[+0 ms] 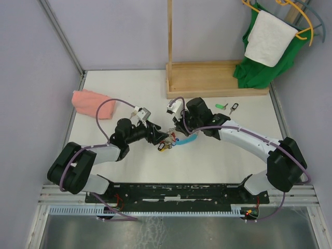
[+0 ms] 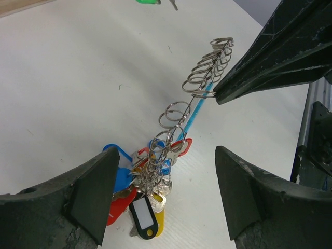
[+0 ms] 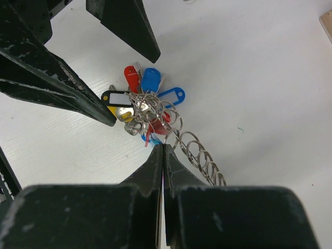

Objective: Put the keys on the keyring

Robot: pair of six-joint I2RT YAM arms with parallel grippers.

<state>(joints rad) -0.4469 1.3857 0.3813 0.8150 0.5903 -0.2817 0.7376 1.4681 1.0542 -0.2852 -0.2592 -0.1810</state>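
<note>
The keyring (image 2: 199, 85) is a blue band threaded with a row of silver split rings. Its bunch of keys and coloured tags (image 2: 142, 189) hangs above the white table. My left gripper (image 2: 165, 171) is open. Its fingers stand on either side of the bunch without touching it. My right gripper (image 3: 162, 147) is shut on one of the silver rings just behind the bunch (image 3: 145, 106). From above, both grippers meet at the keyring (image 1: 168, 143). Two loose keys lie apart at the back right, one with a green head (image 1: 221, 106) and one with a black head (image 1: 234, 108).
A pink cloth (image 1: 91, 102) lies at the back left. A wooden stand (image 1: 207, 79) sits along the back edge, with a green garment (image 1: 259, 67) and a white towel (image 1: 270, 39) hanging at the far right. Walls close in on both sides.
</note>
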